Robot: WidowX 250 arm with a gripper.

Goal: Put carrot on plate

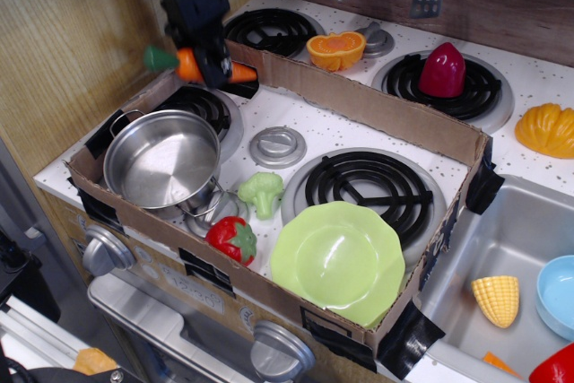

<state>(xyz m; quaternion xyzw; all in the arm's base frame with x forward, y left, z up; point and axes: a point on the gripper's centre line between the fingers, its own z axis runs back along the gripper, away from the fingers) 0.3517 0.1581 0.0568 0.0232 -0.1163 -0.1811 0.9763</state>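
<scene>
Carrot [190,65] pinched crosswise in fingers [213,67], lifted above back-left burner [199,107], well apart from plate [338,260] at front right.

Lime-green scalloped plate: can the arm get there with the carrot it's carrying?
Probably yes. The tool grips the orange toy carrot above the cardboard wall, and the lime-green scalloped plastic plate lies bare and open from above. The steel pot and green broccoli sit low beside the path.

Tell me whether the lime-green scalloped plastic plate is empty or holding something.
Empty: the lime-green scalloped plastic plate shows only bare surface; the orange toy carrot hangs in the gripper.
</scene>
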